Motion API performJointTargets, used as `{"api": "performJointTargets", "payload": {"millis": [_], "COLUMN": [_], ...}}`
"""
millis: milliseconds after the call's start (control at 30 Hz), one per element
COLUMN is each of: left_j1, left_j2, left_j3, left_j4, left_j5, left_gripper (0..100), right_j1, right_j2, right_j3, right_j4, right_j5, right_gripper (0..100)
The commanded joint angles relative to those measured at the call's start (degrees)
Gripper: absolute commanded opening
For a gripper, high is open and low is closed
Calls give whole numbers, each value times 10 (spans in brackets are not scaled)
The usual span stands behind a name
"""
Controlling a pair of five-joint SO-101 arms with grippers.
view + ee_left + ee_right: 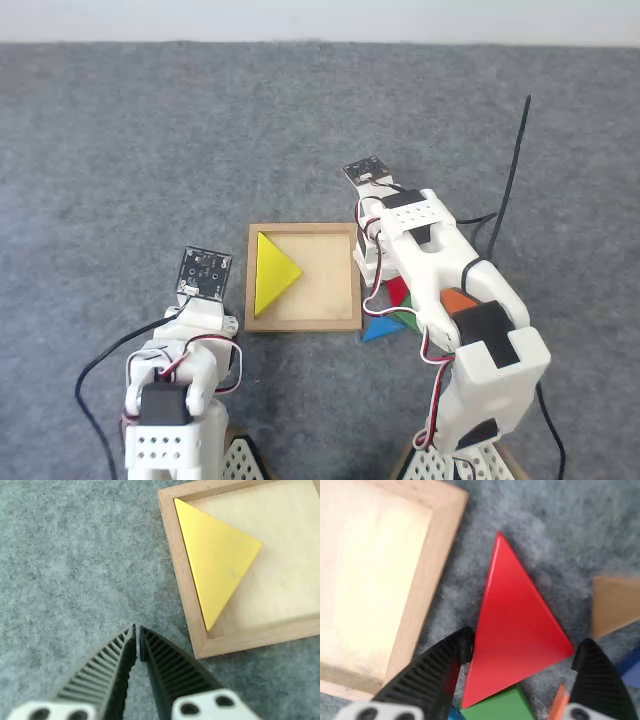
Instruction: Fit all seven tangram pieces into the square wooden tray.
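The right gripper point(525, 645) is spread wide astride the red triangle point(520, 605), not yet clamped on it. The left gripper point(136, 632) is pinched together and empty, lower left in the high view. Only the yellow triangle point(272, 270) lies in the tray point(300, 323) at mid-frame; the green piece point(497, 706), blue piece point(380, 328) and orange piece point(458, 298) wait just right of it, so I judge the task barely begun.

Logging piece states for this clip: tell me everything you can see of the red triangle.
The red triangle is a flat, smooth-painted tangram piece with a slight sheen. It lies flat on the grey felt-like mat, outside the wooden tray. One long edge runs beside the tray's wall with a strip of mat between them. One corner meets a green piece. The right pincer is open and straddles it; whether it touches the triangle cannot be told.
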Motion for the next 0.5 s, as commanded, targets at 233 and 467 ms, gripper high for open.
{"api": "performJointTargets", "payload": {"millis": [233, 467], "left_j1": [-2, -2], "left_j2": [-11, -11], "left_j3": [-7, -7], "left_j4": [3, 3], "left_j5": [4, 4], "left_gripper": [13, 13], "right_j1": [-5, -7], "right_j2": [3, 5], "right_j3": [-1, -4], "right_j4": [0, -1], "right_j5": [-7, -11], "right_gripper": [328, 192]}}
